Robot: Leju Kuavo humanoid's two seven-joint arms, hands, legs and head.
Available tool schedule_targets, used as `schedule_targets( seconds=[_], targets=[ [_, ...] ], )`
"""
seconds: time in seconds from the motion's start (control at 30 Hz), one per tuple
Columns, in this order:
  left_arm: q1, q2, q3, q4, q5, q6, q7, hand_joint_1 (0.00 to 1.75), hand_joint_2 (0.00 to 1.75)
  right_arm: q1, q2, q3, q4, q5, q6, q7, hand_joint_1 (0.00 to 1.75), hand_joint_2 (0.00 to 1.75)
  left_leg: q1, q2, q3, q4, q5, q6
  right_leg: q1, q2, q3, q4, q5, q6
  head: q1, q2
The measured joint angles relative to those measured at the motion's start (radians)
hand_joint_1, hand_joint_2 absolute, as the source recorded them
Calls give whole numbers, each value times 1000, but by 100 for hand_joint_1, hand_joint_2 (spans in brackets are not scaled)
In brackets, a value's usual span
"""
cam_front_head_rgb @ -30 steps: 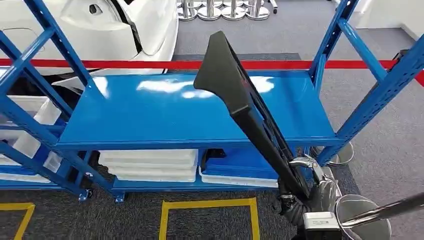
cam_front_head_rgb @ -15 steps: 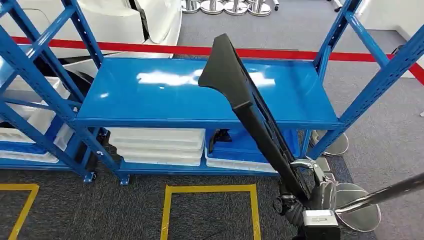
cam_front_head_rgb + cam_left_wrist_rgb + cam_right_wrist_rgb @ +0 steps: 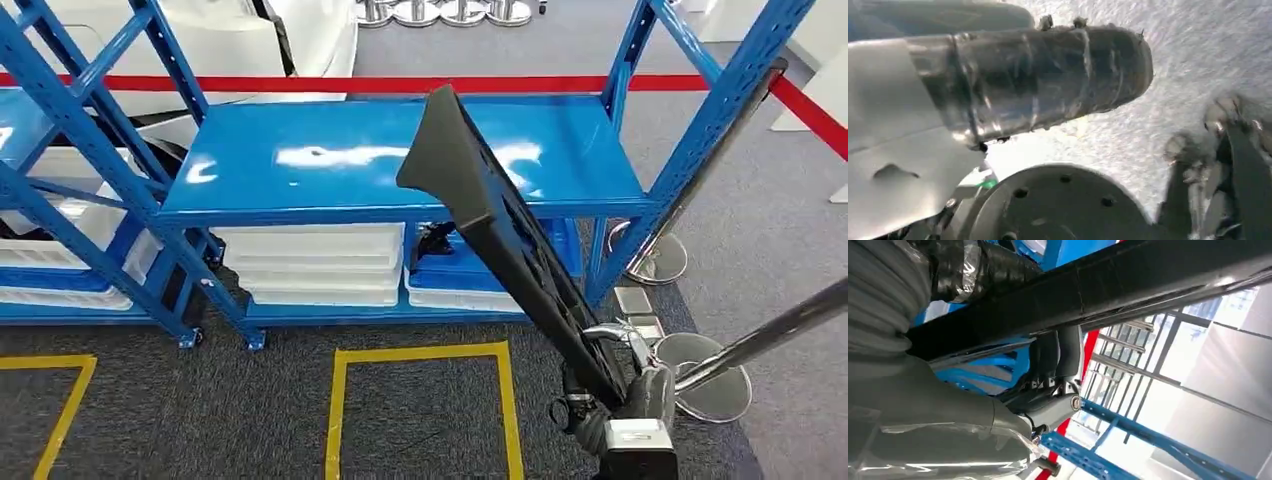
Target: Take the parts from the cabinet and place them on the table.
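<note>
Black trim part [image 3: 500, 235] gripped by your right hand [image 3: 610, 385], tilted over the blue cabinet [image 3: 330, 165] shelf edge (left hand unclear), grey floor [image 3: 200, 420] beside you.

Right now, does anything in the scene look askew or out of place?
Nothing looks damaged or spilled. The long black part slants up over the blue shelf because the right hand holds it by its lower end.
</note>
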Motion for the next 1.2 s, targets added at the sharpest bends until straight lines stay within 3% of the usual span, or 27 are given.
schedule_targets(
  seconds=[0.03, 0.07, 0.1, 0.13, 0.17, 0.23, 0.37, 0.4, 0.43, 0.47, 0.5, 0.53, 0.57, 0.6, 0.67, 0.7, 0.73, 0.77, 0.83, 0.9, 0.93, 1.0, 1.03, 1.07, 1.1, 1.13, 1.2],
  targets=[
    [0, 1, 0, 0, 0, 0, 0, 0, 0, 0, 0, 0, 0, 0, 0, 0, 175, 175, 1, 0, -4, 44, -2, -1, 0, 0, -15, 3, 10, 1, 0, 0],
    [0, 1, 0, 0, 0, 0, 0, 0, 0, 1, 0, 0, 0, 0, 0, 0, 175, 175, 1, 0, 6, 57, 14, -2, 0, 0, -30, 6, 19, 3, 0, 0],
    [0, 1, 0, 0, 0, 0, 0, 0, 0, 1, 0, 0, 0, 0, 0, 0, 175, 175, 2, 0, 52, 18, 64, -2, 0, 0, -55, 16, 32, 7, -1, 0],
    [-1, 1, 0, 0, 0, 0, 0, 0, 0, 1, 0, 0, 0, 0, 0, 0, 175, 175, 2, 0, 107, -51, 94, 1, 0, 0, -72, 23, 38, 10, -1, 0],
    [-2, 1, 0, 0, 0, 1, 0, 0, 0, 1, 0, 0, 0, 0, 0, 0, 175, 175, 2, -1, 180, -149, 105, 7, 0, 1, -74, 33, 45, 13, -1, 0],
    [-7, 2, 0, 0, 0, 1, -2, 0, 0, -1, 0, -1, 0, 0, 0, 0, 175, 175, -1, -6, 285, -306, 60, 20, 4, -1, -97, 52, 54, 23, -1, 0],
    [-4, 0, 0, 0, 0, -1, 2, 0, 0, 1, 0, -1, 0, 12, 0, 11, 175, 175, -2, -4, 254, -306, 82, 38, 3, -2, -115, 50, 89, 45, -2, 0],
    [-4, -2, 0, 0, 0, -2, 5, 0, 0, 2, -1, -1, 0, 14, 0, 14, 175, 175, 2, 3, 245, -307, 92, 44, 0, 5, -125, 66, 61, 52, -1, 0],
    [-4, -3, 0, 0, 0, -2, 6, 0, 0, 2, -1, -1, 0, 15, 0, 16, 175, 175, 2, 2, 232, -307, 103, 48, -1, 7, -143, 107, 13, 59, 1, 0],
    [-5, -6, 0, 0, 0, -2, 6, 0, 0, 2, -1, -1, 0, 18, 0, 21, 175, 175, 2, 2, 209, -306, 120, 55, -4, 7, -181, 216, -75, 66, 2, 0],
    [-6, -8, 0, 0, 0, -1, 7, 0, 0, 2, -1, -1, 0, 20, 0, 23, 175, 175, 1, 3, 189, -305, 133, 55, -6, 7, -208, 306, -128, 70, 2, 0],
    [-7, -11, 0, 0, 0, -1, 9, 0, 0, 2, -1, -1, 0, 23, 0, 24, 175, 175, 0, 3, 170, -303, 146, 56, -7, 7, -218, 368, -153, 72, 2, 0],
    [-6, -11, 0, 0, 0, -1, 9, 0, 0, 2, -1, -1, 0, 26, 0, 27, 175, 175, -1, 2, 151, -300, 157, 55, -7, 7, -210, 387, -140, 71, 2, 0],
    [-5, -11, 0, 0, 0, -2, 9, 0, 0, 2, -2, -1, 1, 30, 0, 31, 175, 175, -1, 2, 131, -295, 169, 54, -7, 7, -181, 363, -100, 68, 2, 0],
    [-5, -11, -1, 0, 0, -4, 11, 0, 0, 2, -4, -1, 1, 33, 0, 36, 175, 175, -1, 2, 104, -287, 183, 50, -6, 7, -109, 266, -40, 60, 2, 0],
    [-6, -12, -1, 0, 0, -5, 11, 0, 0, 2, -5, -1, 0, 33, 0, 37, 175, 175, -1, 1, 87, -280, 195, 46, -5, 7, -23, 145, -27, 49, 1, 0],
    [-5, -14, -2, 0, 0, -3, 10, 0, 0, 1, -5, -1, 0, 34, 0, 39, 175, 175, -7, 2, 76, -277, 201, 40, -1, 7, 33, 58, -49, 43, 2, 0],
    [-5, -14, -2, 0, 0, 0, 8, 0, 0, -1, -6, -1, 0, 35, 0, 39, 175, 175, -6, 2, 69, -277, 213, 33, -1, 7, 45, 20, -63, 41, -1, 0],
    [-4, -15, -2, 0, 0, 1, 7, 0, 0, 1, -6, -1, 0, 35, 0, 43, 175, 175, -3, 2, 63, -285, 231, 20, 5, 7, 28, 26, -57, 34, 0, 0],
    [-1, -9, -2, 0, 0, -3, 6, 0, 0, 2, -8, -1, 0, 41, 0, 58, 175, 175, -3, -4, 59, -277, 222, 9, -7, -5, 26, 15, -39, 20, -1, 0],
    [0, -7, -2, 0, 0, -5, 4, 0, 0, 2, -8, -1, 0, 48, 0, 65, 175, 175, -2, -4, 45, -238, 179, 4, -8, -6, 22, 14, -33, 14, -3, 0],
    [2, -2, -2, 0, 0, -5, 2, 0, 0, 2, -9, 0, 0, 80, 0, 94, 175, 175, 1, -4, -9, -83, 77, -4, -7, -17, 11, 15, -23, 9, -3, 0],
    [4, 2, -2, 0, 0, -5, 1, 0, 0, 2, -9, 0, 0, 102, 0, 112, 175, 175, 2, -4, -37, 0, 40, -7, -6, -23, 4, 17, -19, 9, -3, 0],
    [5, 4, -2, 0, 1, -5, 2, 0, 0, 2, -10, 0, 1, 129, 0, 133, 175, 175, 3, -4, -48, 53, 31, -9, -5, -30, -4, 19, -15, 9, -3, 0],
    [6, 4, -3, 0, 1, -5, 2, 0, 0, 2, -10, 2, 1, 145, 0, 147, 175, 175, 3, -4, -31, 44, 45, -10, -5, -37, -9, 21, -12, 11, -3, 0],
    [7, 4, -3, 0, 1, -3, 5, 0, 0, 2, -11, 3, 1, 157, 0, 160, 175, 175, 3, -3, 8, -8, 73, -8, -5, -44, -13, 24, -12, 11, -3, 0],
    [7, 5, -3, 0, 1, 0, 13, 0, 0, -2, -12, 5, 1, 165, 0, 176, 175, 175, 2, 14, 122, -182, 136, 1, -4, -58, -16, 31, -12, 14, -3, 0]
  ],
)
